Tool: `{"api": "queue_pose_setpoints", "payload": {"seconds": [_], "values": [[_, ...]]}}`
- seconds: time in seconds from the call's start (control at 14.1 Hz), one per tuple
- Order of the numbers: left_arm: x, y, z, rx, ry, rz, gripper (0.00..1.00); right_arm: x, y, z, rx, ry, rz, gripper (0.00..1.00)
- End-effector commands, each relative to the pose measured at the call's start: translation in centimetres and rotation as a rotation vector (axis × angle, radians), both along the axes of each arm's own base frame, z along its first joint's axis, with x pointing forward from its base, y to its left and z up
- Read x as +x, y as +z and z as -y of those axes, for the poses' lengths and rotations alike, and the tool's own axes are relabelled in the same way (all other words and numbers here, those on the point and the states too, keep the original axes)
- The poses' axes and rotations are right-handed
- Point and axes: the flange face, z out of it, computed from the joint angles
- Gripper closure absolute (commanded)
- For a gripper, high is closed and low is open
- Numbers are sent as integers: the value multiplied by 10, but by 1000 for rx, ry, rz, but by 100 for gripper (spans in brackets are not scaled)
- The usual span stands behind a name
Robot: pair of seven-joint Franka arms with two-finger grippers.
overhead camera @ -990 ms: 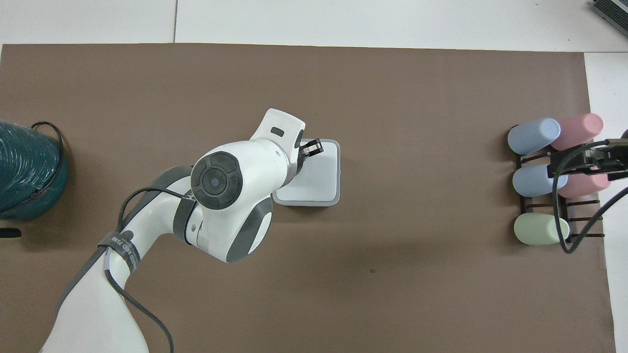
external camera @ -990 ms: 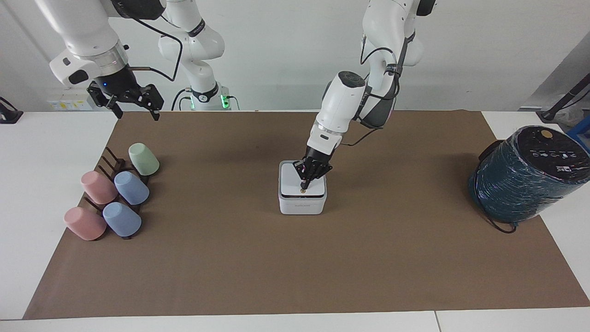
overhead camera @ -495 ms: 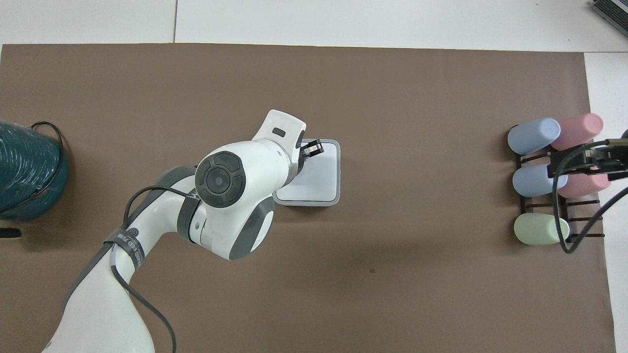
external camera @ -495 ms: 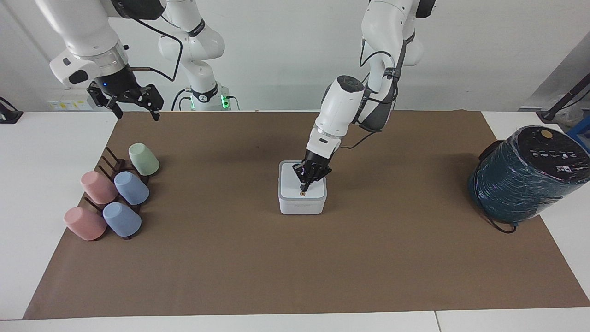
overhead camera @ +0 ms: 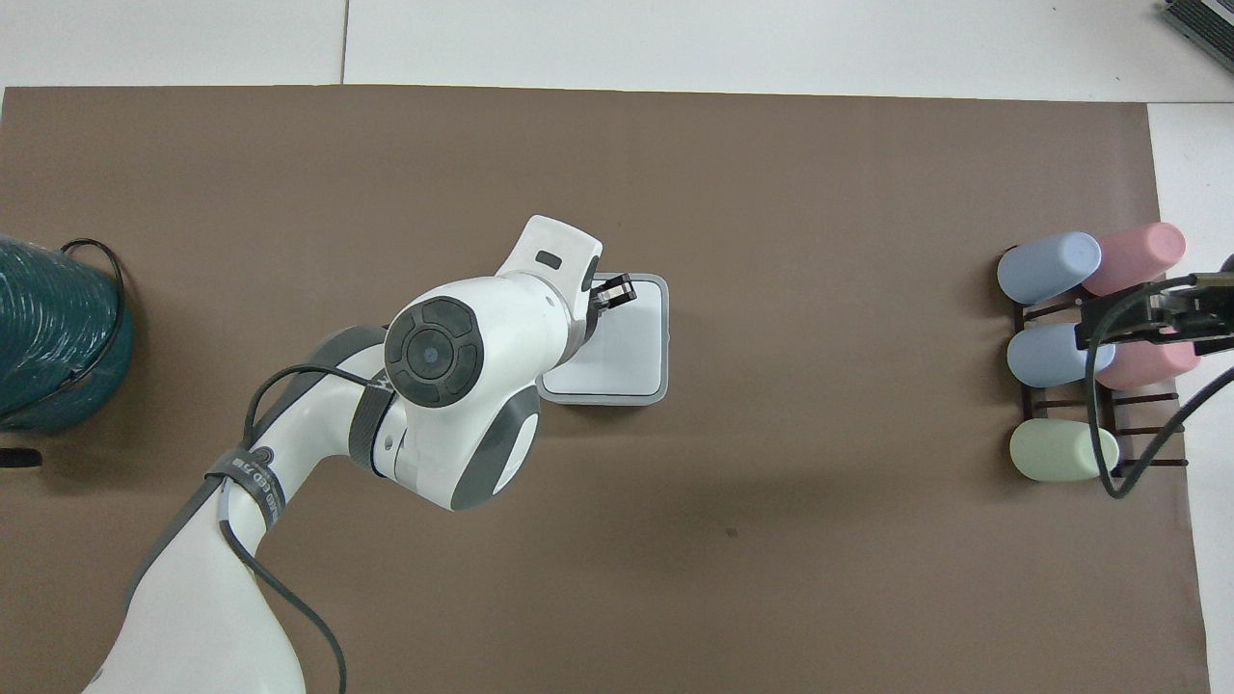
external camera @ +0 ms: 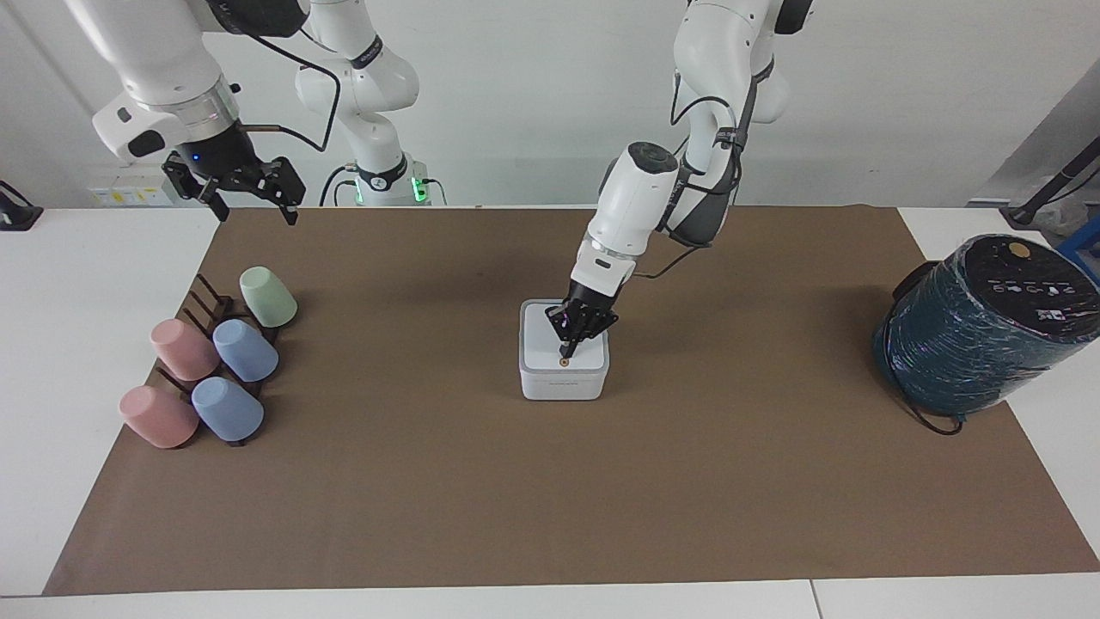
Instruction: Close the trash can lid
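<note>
The small white trash can [external camera: 563,387] stands mid-table on the brown mat; it also shows in the overhead view [overhead camera: 657,386]. Its lid [external camera: 541,342] lies flat on top, orange dot up, and shows flat in the overhead view [overhead camera: 631,337] too. My left gripper [external camera: 568,347] points down with its fingers shut, its tip at the lid just beside the dot; in the overhead view [overhead camera: 617,291] it shows over the lid's edge. My right gripper [external camera: 249,196] waits open, up in the air over the mat's corner by the cup rack, and over the rack in the overhead view [overhead camera: 1147,323].
A large dark teal wrapped cylinder [external camera: 980,327] stands at the left arm's end of the table. A dark rack with several pastel cups [external camera: 215,361] lies at the right arm's end. The brown mat [external camera: 550,499] covers most of the table.
The dark gap under the lid's front edge has closed and the lid now lies flat. My left arm has sunk slightly. The right arm has not moved.
</note>
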Motion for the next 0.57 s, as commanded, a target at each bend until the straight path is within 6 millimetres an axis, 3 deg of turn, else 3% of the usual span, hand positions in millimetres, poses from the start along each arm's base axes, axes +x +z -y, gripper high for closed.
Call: {"api": "queue_pose_setpoints", "payload": {"seconds": [0.0, 0.14, 0.28, 0.49], "values": [[14, 28, 4, 39, -27, -69, 100, -1, -1, 2, 6, 18, 5, 0], [30, 76, -13, 68, -20, -127, 100, -1, -1, 2, 6, 17, 7, 0], [41, 114, -46, 117, -43, -174, 100, -1, -1, 2, 6, 19, 7, 0], [46, 163, -120, 193, -154, -249, 100, -1, -1, 2, 6, 19, 7, 0]]}}
